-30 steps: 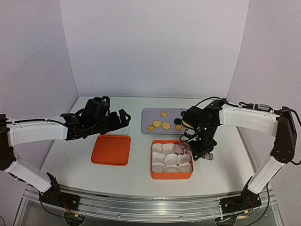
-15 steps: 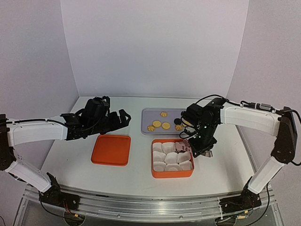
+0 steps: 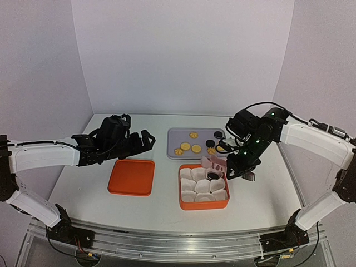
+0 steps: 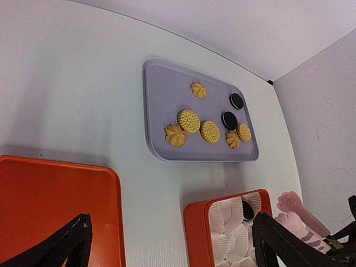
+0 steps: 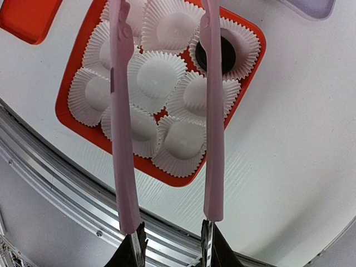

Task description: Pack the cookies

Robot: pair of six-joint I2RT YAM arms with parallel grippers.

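Golden-yellow cookies (image 3: pixel 185 146) (image 4: pixel 189 120) and two black cookies (image 3: pixel 210 143) (image 4: pixel 229 120) lie on the lilac tray (image 3: pixel 177 133) (image 4: pixel 161 94). A third black cookie (image 3: pixel 213 176) (image 5: pixel 218 54) (image 4: pixel 248 211) rests in a back-right paper cup of the orange box (image 3: pixel 203 207) (image 5: pixel 178 181). My right gripper (image 3: pixel 246 176) (image 5: pixel 169 245) is part open, with pink tongs (image 3: pixel 214 163) (image 5: pixel 213 111) on its fingers. The tong arms are spread above the box with nothing between them. My left gripper (image 3: pixel 142 140) (image 4: pixel 171 222) hangs open over the table, left of the tray.
The orange lid (image 3: pixel 132 177) (image 4: pixel 55 200) lies flat to the left of the box. White pleated paper cups (image 5: pixel 153 75) fill the box. The table's metal front rail (image 3: pixel 167 239) runs along the near edge.
The right arm has lifted the tongs up out of the box and back to the right. A black cookie now lies in a cup there. The left arm has not moved.
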